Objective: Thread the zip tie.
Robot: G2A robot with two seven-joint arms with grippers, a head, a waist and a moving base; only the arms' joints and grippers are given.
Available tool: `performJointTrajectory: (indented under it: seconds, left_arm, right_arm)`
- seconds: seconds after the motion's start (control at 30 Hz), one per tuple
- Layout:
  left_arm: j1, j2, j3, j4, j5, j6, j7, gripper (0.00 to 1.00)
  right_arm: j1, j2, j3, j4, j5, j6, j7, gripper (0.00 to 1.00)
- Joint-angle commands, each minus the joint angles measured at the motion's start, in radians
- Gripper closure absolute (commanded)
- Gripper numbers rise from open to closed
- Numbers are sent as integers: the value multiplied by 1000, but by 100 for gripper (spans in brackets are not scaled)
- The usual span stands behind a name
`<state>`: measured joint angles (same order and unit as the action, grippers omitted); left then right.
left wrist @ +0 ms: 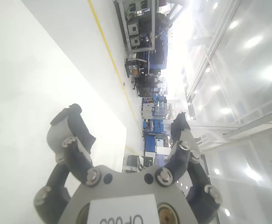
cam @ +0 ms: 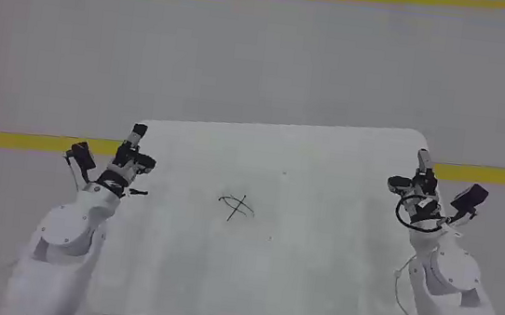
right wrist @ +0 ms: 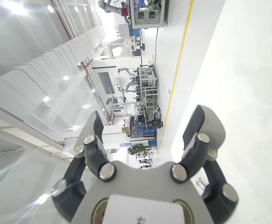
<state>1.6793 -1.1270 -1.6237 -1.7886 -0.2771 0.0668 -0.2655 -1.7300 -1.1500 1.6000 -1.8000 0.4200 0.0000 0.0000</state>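
One black zip tie (cam: pixel 238 206) lies mid-worktop (cam: pixel 346 159), curled into a crossed loop. Likely very light, thin, springy and slick. It sits flat on the surface, so hard to pinch. Best holds, I judge: the tail in one end effector, the strap just beside the head in the other. Left end effector (cam: pixel 136 133) and right end effector (cam: pixel 423 162) hover at opposite worktop edges, well apart from the tie, pointing away from the robot, both wide and empty.

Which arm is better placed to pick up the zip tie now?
Left, probably. Both grippers are open and empty, but the left gripper is nearer the zip tie than the right gripper.
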Motion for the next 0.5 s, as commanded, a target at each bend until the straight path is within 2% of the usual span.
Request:
performJointTrajectory:
  seconds: [0.0,0.03,0.1,0.23,0.33,0.37,0.4,0.47]
  left_arm:
    - [0,0,0,0,0,0,0,22]
    - [0,0,0,0,0,0,0,0]
    - [-3,0,3,-3,4,-3,-4,0]
    - [-14,2,14,-15,20,-14,-62,0]
    - [-16,8,22,-39,52,36,-135,0]
    - [-20,13,29,-51,65,57,-201,0]
    - [-27,14,19,-52,73,41,-211,0]
    - [-27,15,17,-49,76,35,-211,0]
  right_arm:
    - [0,0,0,0,0,0,0,0]
    - [0,0,0,0,0,0,0,0]
    - [0,0,0,0,0,0,0,0]
    - [0,0,0,0,0,0,0,0]
    - [0,0,0,0,0,0,0,0]
    - [0,0,0,0,0,0,0,0]
    - [0,0,0,0,0,0,0,0]
    - [0,0,0,0,0,0,0,0]
